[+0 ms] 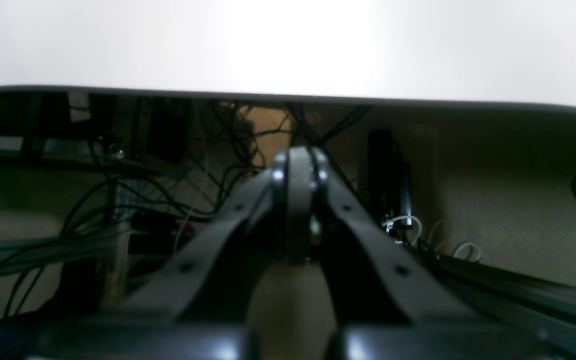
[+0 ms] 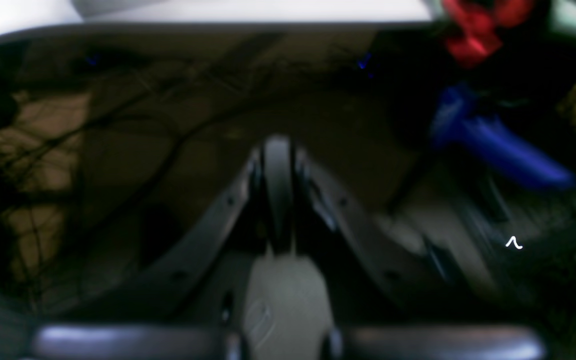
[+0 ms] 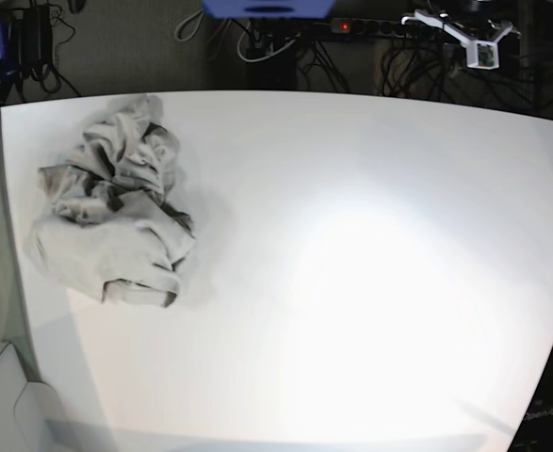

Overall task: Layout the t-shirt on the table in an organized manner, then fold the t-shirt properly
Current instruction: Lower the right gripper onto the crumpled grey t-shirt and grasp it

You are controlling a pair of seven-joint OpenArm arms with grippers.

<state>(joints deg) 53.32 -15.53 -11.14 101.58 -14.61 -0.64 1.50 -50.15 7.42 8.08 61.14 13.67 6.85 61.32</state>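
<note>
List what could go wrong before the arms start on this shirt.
1. The t-shirt lies crumpled near the table's left edge; a pull could drag it off.
2. Its layers are bunched, so one pinch may take several.
3. Both grippers, left and right, are shut and must open first.

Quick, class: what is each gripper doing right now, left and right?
Left gripper: shut, holding nothing.
Right gripper: shut, holding nothing.
The t-shirt lies crumpled on the table, untouched.
</note>
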